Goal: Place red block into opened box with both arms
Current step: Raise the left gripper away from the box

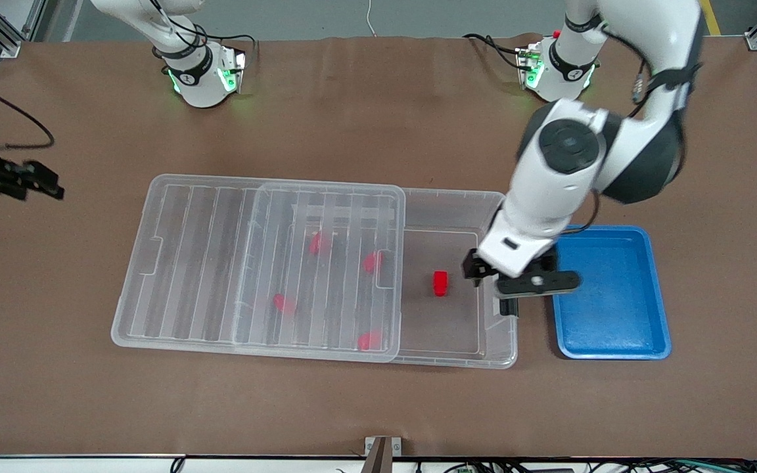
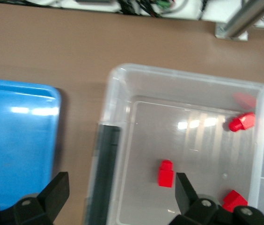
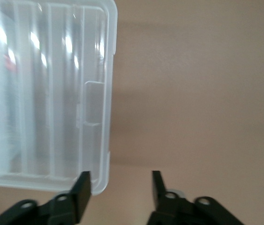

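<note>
The red block (image 1: 440, 283) lies inside the box (image 1: 498, 348); the left gripper (image 1: 508, 284) is released above it. The right gripper (image 1: 30, 180), half open and empty, is moving at frame's left edge.

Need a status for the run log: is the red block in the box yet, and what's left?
Done: the lid is slid aside toward the right arm's end, and the red block lies on the floor of the box, in its uncovered part. In hand: nothing. The left end effector is open over the box's latch end; the right end effector is empty, past the lid's edge. Left: apparently just pulling back.
</note>
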